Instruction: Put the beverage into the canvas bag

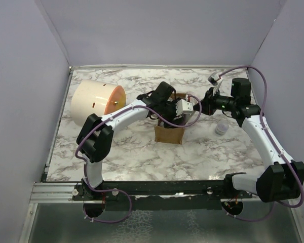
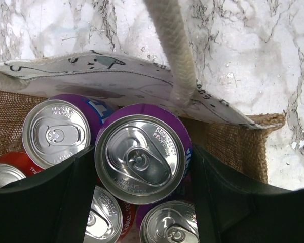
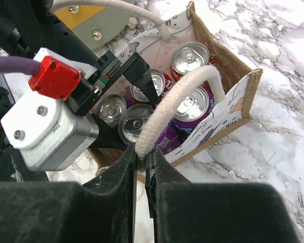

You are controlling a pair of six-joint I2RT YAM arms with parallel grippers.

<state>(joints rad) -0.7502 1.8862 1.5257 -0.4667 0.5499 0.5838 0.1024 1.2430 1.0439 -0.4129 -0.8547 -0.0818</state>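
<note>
The left claw [image 2: 142,178] pinches a purple can [image 2: 140,158] inside the canvas bag [image 2: 234,148], its label hidden. It may rest on other cans [image 2: 55,134] under the claw. The right claw [image 3: 142,164] squeezes the bag's cream handle [image 3: 178,100].

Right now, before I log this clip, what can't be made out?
Top external: canvas bag interior, hidden by left arm.
Left wrist: purple can label and base, hidden by fingers and neighbouring cans.
Top external: small pale object beside right arm, too small to identify.
</note>
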